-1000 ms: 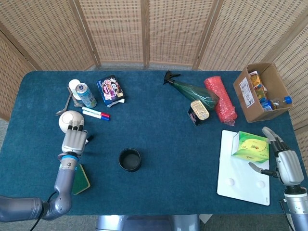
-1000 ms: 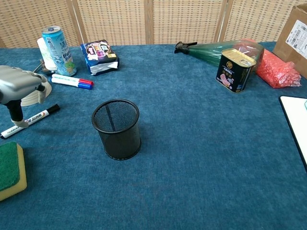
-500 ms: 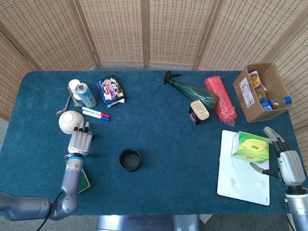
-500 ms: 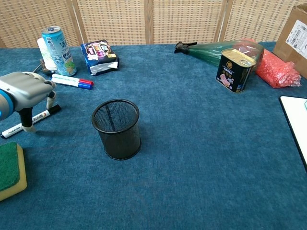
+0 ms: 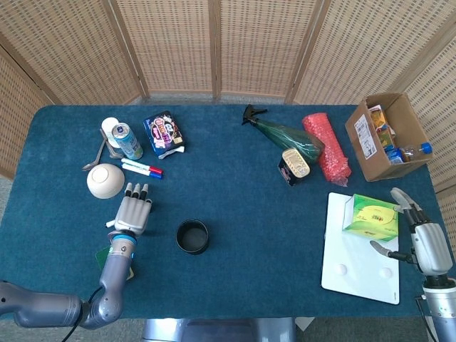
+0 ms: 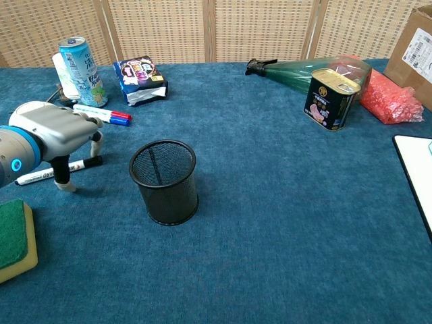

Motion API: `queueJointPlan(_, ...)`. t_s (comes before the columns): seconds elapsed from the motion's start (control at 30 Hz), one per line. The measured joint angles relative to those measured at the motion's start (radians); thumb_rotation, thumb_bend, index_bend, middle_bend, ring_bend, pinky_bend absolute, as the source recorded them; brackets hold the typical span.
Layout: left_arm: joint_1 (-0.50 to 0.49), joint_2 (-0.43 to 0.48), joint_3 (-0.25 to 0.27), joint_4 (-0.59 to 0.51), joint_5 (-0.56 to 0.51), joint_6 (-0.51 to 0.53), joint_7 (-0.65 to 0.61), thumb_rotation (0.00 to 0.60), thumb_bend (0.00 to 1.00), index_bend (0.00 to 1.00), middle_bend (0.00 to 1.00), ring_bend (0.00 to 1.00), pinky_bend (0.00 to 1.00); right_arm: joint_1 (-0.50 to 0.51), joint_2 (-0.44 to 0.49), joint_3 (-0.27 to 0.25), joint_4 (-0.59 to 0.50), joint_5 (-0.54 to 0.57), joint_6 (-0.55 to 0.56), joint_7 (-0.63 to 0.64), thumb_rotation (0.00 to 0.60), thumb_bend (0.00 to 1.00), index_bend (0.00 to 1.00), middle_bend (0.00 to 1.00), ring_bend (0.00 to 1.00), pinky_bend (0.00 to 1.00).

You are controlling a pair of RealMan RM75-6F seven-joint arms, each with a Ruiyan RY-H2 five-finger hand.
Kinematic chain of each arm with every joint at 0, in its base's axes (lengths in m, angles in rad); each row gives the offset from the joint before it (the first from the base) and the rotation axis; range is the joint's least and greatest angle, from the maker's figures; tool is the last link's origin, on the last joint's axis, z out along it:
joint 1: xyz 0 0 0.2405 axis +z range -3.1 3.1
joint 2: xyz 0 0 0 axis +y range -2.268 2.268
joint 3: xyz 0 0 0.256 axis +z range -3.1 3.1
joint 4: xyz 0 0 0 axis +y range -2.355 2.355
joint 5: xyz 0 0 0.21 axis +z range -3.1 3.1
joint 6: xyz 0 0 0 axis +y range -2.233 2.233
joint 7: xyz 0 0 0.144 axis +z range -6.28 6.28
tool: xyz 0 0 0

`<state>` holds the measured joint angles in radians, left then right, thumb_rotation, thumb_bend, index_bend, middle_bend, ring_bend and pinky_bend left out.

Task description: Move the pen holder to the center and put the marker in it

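The black mesh pen holder (image 5: 192,236) (image 6: 164,181) stands upright, left of the table's middle. A white marker with a black cap (image 6: 48,174) lies just to its left, and only its white end (image 5: 110,224) shows in the head view. My left hand (image 5: 133,214) (image 6: 57,129) is over the marker. The thumb is in front and the fingers are curled behind, pinching it low above the cloth. My right hand (image 5: 428,246) is held open above the table's right edge, holding nothing.
A white bowl (image 5: 105,180), a red and a blue marker (image 5: 142,169), a can (image 5: 127,140) and a snack packet (image 5: 164,132) sit at back left. A green sponge (image 6: 12,236) lies at front left. At the right are a spray bottle (image 5: 285,133), a tin (image 5: 294,165), a cardboard box (image 5: 388,135) and a white board (image 5: 360,249).
My left hand has moved right, away from the bowl and toward the pen holder. The marker has shifted right with it and lies flatter. The right hand has not moved.
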<state>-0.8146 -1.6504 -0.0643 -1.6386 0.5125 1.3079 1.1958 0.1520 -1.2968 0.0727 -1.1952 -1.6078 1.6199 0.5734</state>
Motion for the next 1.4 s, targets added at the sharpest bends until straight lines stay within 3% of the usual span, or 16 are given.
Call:
queueJointPlan(0.23, 0.006, 0.017, 0.003, -0.067, 0.042, -0.023, -0.053, 0.6, 0.05, 0.33, 0.0, 0.0, 0.0, 0.0, 0.0, 0.0, 0.001, 0.0, -0.002, 0.003, 0.6, 0.0, 0.01, 0.07, 0.16, 0.31)
queueJointPlan(0.5, 0.034, 0.099, 0.007, -0.115, 0.105, -0.012, -0.137, 0.6, 0.05, 0.33, 0.0, 0.0, 0.0, 0.002, -0.002, -0.004, -0.005, -0.008, -0.002, -0.004, 0.6, 0.0, 0.01, 0.07, 0.17, 0.31)
queueJointPlan(1.03, 0.081, 0.098, 0.025, 0.005, 0.144, -0.071, -0.254, 0.6, 0.06, 0.35, 0.0, 0.0, 0.03, 0.004, -0.002, -0.007, -0.009, -0.01, -0.008, 0.003, 0.6, 0.0, 0.01, 0.07, 0.17, 0.31)
queueJointPlan(1.4, 0.086, 0.069, 0.026, 0.03, 0.141, -0.083, -0.24, 0.6, 0.21, 0.39, 0.0, 0.0, 0.05, 0.002, 0.001, -0.007, -0.011, -0.009, -0.005, 0.017, 0.6, 0.0, 0.01, 0.07, 0.17, 0.31)
